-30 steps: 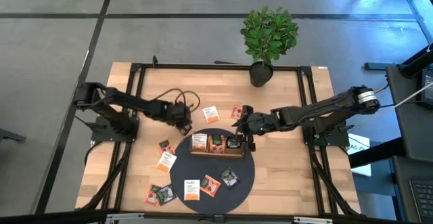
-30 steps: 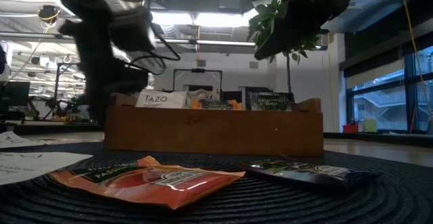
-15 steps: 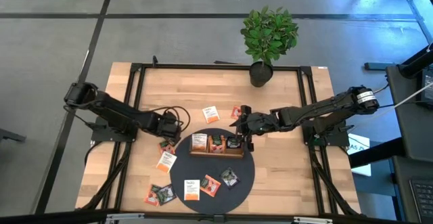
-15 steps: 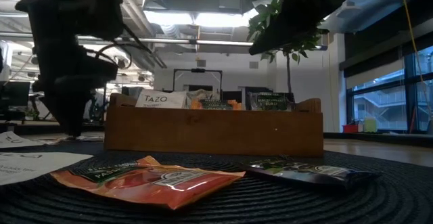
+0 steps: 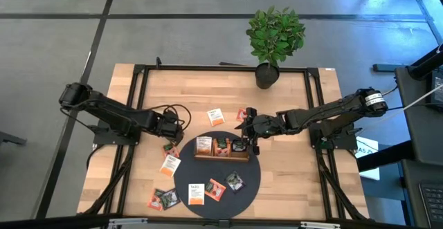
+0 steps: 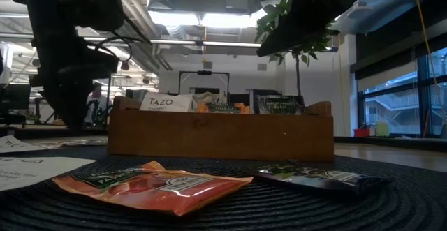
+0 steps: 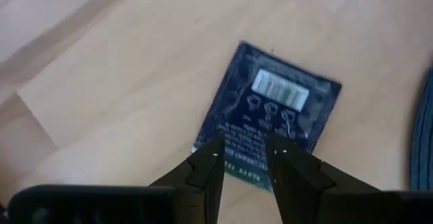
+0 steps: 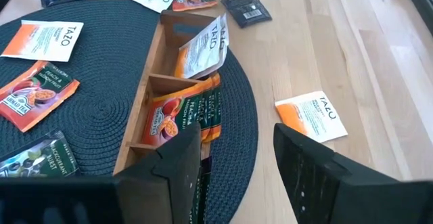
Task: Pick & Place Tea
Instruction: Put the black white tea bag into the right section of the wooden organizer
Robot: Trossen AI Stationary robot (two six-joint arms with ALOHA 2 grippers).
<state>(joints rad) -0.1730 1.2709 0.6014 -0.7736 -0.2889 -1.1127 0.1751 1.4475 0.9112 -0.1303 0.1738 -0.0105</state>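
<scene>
A wooden compartment tray (image 5: 221, 149) stands on a round dark mat (image 5: 218, 177) with several tea sachets upright in it. More tea lies flat around it: a dark sachet (image 7: 270, 109) on the bare wood left of the mat, others on the mat and table. My left gripper (image 7: 243, 153) points down over that dark sachet's near edge, its fingers a little apart with nothing between them; whether they touch it does not show. My right gripper (image 8: 237, 153) hangs open above the tray's right end (image 8: 169, 126).
A potted plant (image 5: 268, 70) stands at the table's far edge. An orange-and-white sachet (image 8: 312, 114) lies on the wood beyond the tray. Red, white and dark sachets (image 5: 215, 189) lie on the mat's near part, and more near the table's front left (image 5: 163, 199).
My left gripper has gone from beside the tray's left end toward the table's left edge and now stands over the dark sachet. The right arm has kept still.
</scene>
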